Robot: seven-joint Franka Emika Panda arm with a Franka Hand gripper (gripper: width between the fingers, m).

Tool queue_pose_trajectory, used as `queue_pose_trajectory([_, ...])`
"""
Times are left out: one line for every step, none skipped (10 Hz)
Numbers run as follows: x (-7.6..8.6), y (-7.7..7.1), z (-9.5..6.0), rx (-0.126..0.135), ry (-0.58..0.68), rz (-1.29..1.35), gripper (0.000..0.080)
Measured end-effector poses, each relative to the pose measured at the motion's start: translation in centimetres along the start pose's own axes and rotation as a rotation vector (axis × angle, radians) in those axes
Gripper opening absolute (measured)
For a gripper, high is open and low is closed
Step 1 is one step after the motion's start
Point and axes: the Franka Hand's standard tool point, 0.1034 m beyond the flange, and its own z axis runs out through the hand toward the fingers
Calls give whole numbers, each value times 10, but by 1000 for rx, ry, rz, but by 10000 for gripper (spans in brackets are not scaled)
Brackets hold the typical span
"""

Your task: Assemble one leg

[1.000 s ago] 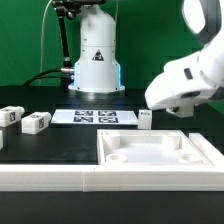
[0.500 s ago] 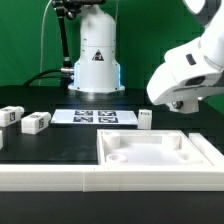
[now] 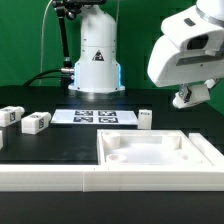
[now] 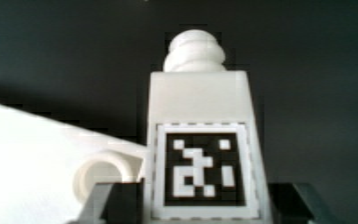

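exterior view, from its left to its right: a leg and a second leg lie on the dark desk. the marker board lies flat before my base. a third leg lies just behind the panel. my fingers hang in the air at the right, well above the desk. wrist view: the fingers are clamped on the held leg, its tag facing the camera and its rounded peg pointing away from me.

A robotics lab: black table, marker board, green backdrop.
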Motion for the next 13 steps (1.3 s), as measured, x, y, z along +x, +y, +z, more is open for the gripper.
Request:
queue_pose_trajectory([3, 1, 0, -8, 74, 1, 291])
queue_pose_trajectory([6, 2, -1, -16, 163, 2, 291])
queue_pose_trajectory([6, 4, -1, -23, 228, 3, 291])
queue_pose_trajectory([11, 17, -11, -30, 281, -18, 291])
queue_pose_trajectory([21, 26, -25, -38, 361, -18, 291])
queue_pose_trajectory([26, 39, -40, -48, 430, -22, 291])
queue_pose_trajectory([32, 55, -55, -50, 492, -1, 291])
queue_pose_trajectory([37, 54, -55, -66, 594, -3, 291])
queue_pose_trajectory([34, 55, -49, -75, 634, -8, 291])
queue_pose_trajectory([37, 60, -55, -102, 758, -15, 291])
queue_pose_trajectory([35, 63, -52, -114, 818, -11, 291])
queue_pose_trajectory([41, 66, -58, -123, 875, -5, 291])
queue_pose_trajectory([46, 70, -62, -126, 901, 2, 291])
